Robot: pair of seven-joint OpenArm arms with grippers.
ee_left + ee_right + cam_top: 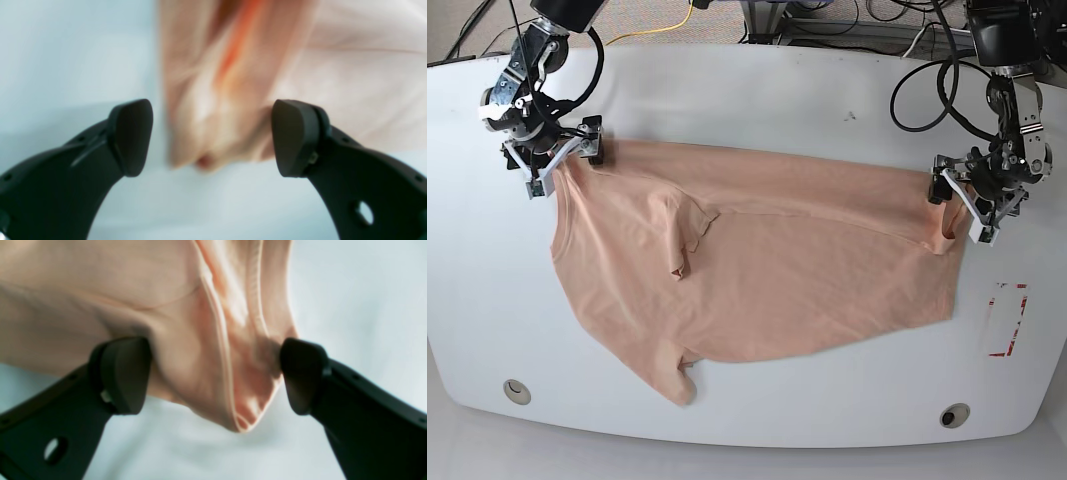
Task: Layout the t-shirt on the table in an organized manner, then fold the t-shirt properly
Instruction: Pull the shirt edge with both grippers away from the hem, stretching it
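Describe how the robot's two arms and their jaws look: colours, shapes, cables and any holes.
Both grippers, left and right, have matte black, curved jaws ending in rounded, thick pads, each with a round hole in one jaw. In the base view the wrists are bare grey metal with black parts, and black cables loop along both arms.

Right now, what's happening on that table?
Two arms are working the t-shirt, which lies partly spread on the white table. The right gripper and the left gripper each sit at one of its far corners, jaws open around bunched fabric, not clamped. A sleeve is folded over the body and the cloth is wrinkled, so layout is unfinished.
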